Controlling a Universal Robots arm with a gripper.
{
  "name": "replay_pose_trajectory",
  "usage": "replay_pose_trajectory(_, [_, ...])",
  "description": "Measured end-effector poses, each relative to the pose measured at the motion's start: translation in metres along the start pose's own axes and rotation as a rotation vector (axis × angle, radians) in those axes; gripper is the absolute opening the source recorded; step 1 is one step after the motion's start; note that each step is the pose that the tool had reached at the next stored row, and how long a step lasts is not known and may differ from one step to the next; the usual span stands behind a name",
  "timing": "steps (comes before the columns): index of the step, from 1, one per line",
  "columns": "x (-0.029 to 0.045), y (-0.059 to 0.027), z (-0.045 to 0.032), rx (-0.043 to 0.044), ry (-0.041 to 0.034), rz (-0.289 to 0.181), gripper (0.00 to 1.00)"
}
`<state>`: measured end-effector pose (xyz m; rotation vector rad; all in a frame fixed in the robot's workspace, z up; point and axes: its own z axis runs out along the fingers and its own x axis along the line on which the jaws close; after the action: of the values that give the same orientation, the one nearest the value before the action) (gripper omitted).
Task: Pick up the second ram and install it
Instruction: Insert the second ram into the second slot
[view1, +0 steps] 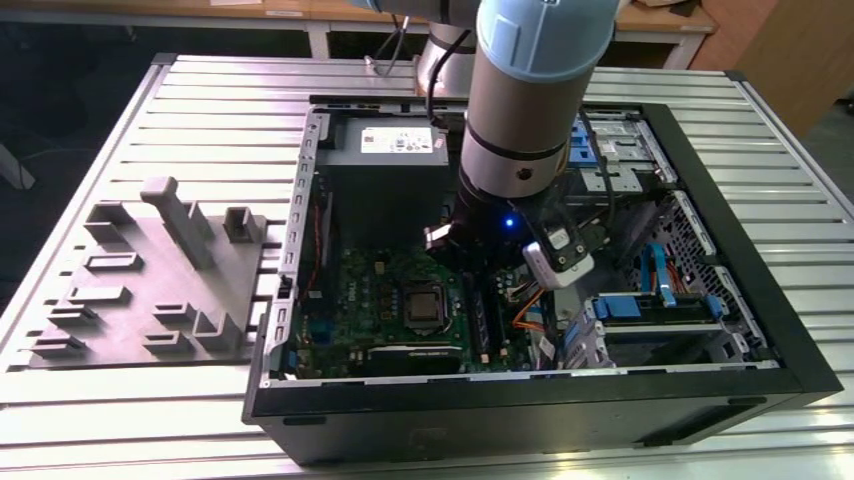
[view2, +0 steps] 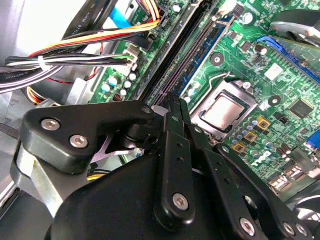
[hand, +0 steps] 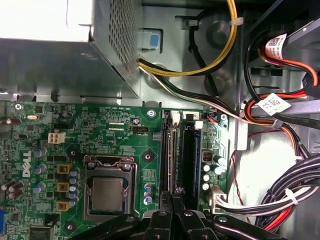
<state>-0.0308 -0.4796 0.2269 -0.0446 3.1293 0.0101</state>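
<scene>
Hand (view2: 175, 102) sits low among the memory slots (hand: 190, 160), its two black fingers (view2: 172, 150) drawn together with barely a hairline between them, pinched on the middle of the second ram (hand: 173, 155). In both wrist views that stick shows edge-on, as a thin dark strip running straight out from the fingertips along the slots of the green motherboard (hand: 125, 135). Its flat faces are turned away, so I cannot tell their colour or chips, nor whether it is fully down in a slot. It lies between the processor socket (hand: 109, 187) and a bundle of black, red and orange cables (hand: 280, 190).

The first wrist view adds the perforated grey power-supply box (hand: 112, 45) and yellow wires (hand: 233, 30) beyond the far end of the slots. The second wrist view gives the hand's black linkage close up.

The exterior view shows what neither wrist view does. The arm (view1: 527, 110) reaches down into the middle of the open computer case (view1: 534, 400), which lies on the slatted counter (view1: 200, 100). A grey holder block (view1: 147, 280) stands at 9 o'clock of the case. From the wrist, the power-supply box is at 11 o'clock and blue drive brackets (view1: 641, 305) are at 4 o'clock.
</scene>
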Motion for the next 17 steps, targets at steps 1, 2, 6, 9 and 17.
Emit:
replay_pose_trajectory(1, [0.0000, 0.0000, 0.0003, -0.0001, 0.0000, 0.000, 0.12])
replay_pose_trajectory(2, [0.0000, 0.0000, 0.0004, 0.0000, 0.0001, 0.000, 0.12])
replay_pose_trajectory(6, [0.0001, 0.0001, 0.0022, -0.0005, -0.0001, 0.000, 0.12])
replay_pose_trajectory(9, [0.0001, 0.0000, 0.0033, -0.0001, 0.0001, 0.000, 0.12])
replay_pose_trajectory(17, [0.0001, 0.0000, 0.0035, -0.0001, 0.0000, 0.000, 0.12])
